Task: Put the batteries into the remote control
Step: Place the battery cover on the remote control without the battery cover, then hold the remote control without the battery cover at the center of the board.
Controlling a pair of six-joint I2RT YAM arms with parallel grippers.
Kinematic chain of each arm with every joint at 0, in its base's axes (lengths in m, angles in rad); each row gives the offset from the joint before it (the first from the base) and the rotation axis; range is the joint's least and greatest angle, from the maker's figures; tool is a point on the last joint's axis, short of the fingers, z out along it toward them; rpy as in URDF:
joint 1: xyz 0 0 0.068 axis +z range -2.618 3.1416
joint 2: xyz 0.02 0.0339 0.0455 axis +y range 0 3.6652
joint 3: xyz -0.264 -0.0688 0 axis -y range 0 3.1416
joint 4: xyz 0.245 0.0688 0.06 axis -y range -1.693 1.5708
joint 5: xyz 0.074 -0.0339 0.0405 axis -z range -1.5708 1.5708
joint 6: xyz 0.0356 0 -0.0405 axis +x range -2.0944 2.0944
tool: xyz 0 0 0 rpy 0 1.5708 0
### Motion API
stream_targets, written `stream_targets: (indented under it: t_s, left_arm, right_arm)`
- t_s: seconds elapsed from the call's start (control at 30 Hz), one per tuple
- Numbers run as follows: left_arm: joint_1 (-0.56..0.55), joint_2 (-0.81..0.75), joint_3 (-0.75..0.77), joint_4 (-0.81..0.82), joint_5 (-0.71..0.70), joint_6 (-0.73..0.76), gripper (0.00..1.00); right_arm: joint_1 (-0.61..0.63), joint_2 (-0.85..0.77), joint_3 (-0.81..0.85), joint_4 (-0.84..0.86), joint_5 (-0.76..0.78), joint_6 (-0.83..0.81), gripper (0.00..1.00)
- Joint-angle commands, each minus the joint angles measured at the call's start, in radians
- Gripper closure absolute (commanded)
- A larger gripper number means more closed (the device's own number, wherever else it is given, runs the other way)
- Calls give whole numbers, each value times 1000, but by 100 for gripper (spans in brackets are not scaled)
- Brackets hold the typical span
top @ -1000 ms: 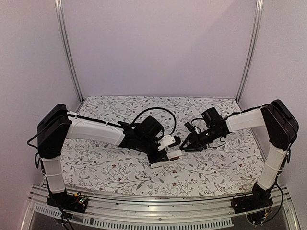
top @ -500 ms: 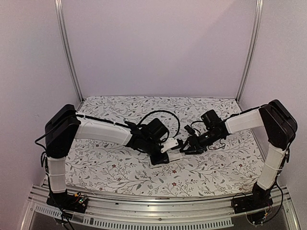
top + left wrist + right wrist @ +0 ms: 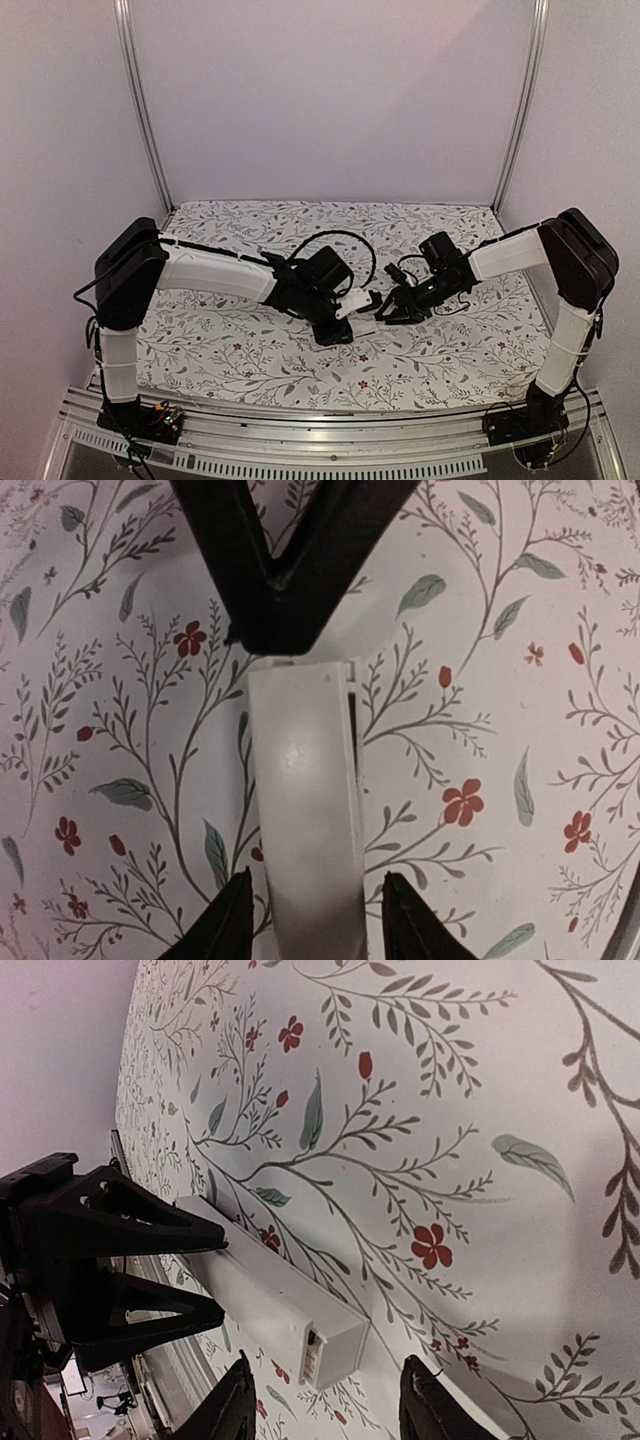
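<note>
Remote (image 3: 305,810) lies on the worktop (image 3: 500,680); left jaws straddle it loosely, right jaws stand apart and empty at its other end. No batteries visible, so loading looks unfinished

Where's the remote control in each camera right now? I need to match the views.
Top external: remote control just below centre, where both arms meet.
Left wrist: centre, running to the bottom edge.
Right wrist: lower left, slanting.
Shared landmark: the floral cloth under it.
</note>
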Motion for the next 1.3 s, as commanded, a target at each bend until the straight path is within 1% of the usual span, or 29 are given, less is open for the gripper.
stream_targets:
  t_s: [0.0, 0.1, 0.3, 0.4, 0.47, 0.57, 0.67, 0.7, 0.77, 0.87, 0.97, 1.0, 1.07, 1.13, 1.17, 1.23, 1.27]
  left_arm:
    - [-11, 20, 13, -7, -4, 7, 55]
    - [-12, 5, -1, 5, 4, 23, 50]
    - [-11, -38, -49, 10, 16, 75, 34]
    - [-4, -60, -67, -7, 11, 93, 32]
    - [2, -95, -89, -5, 24, 101, 30]
    - [7, -183, -162, 31, 57, 118, 26]
    - [24, -296, -257, 94, 72, 102, 26]
    - [37, -346, -298, 117, 77, 81, 26]
    - [72, -422, -356, 165, 87, 16, 26]
    - [139, -529, -450, 251, 85, -117, 26]
    - [182, -609, -552, 340, 21, -309, 26]
    - [185, -631, -583, 366, -2, -360, 26]
    - [185, -671, -644, 419, -59, -463, 27]
    - [185, -710, -714, 471, -114, -570, 30]
    - [184, -731, -749, 498, -135, -621, 33]
    - [184, -764, -826, 574, -142, -709, 40]
    - [183, -776, -863, 620, -142, -736, 42]
  right_arm:
    - [8, 14, -15, 16, 0, -6, 52]
    - [8, 14, -15, 16, 2, -7, 54]
    - [8, -2, -9, 1, 13, -15, 54]
    - [8, -11, 6, -24, 18, -35, 54]
    - [8, -17, 34, -65, 36, -69, 52]
    - [8, -40, 102, -155, 108, -178, 50]
    - [8, -86, 150, -174, 154, -292, 47]
    - [9, -104, 155, -165, 155, -337, 45]
    - [22, -118, 170, -152, 166, -417, 37]
    - [86, -123, 198, -154, 225, -545, 28]
    - [196, -129, 186, -138, 329, -770, 17]
    - [237, -130, 178, -131, 355, -882, 14]
    - [307, -128, 160, -115, 385, -1026, 8]
    - [349, -121, 157, -104, 394, -1152, 5]
    - [361, -113, 158, -88, 403, -1196, 2]
    - [378, -99, 171, -67, 417, -1241, 1]
    - [385, -91, 184, -68, 423, -1259, 1]
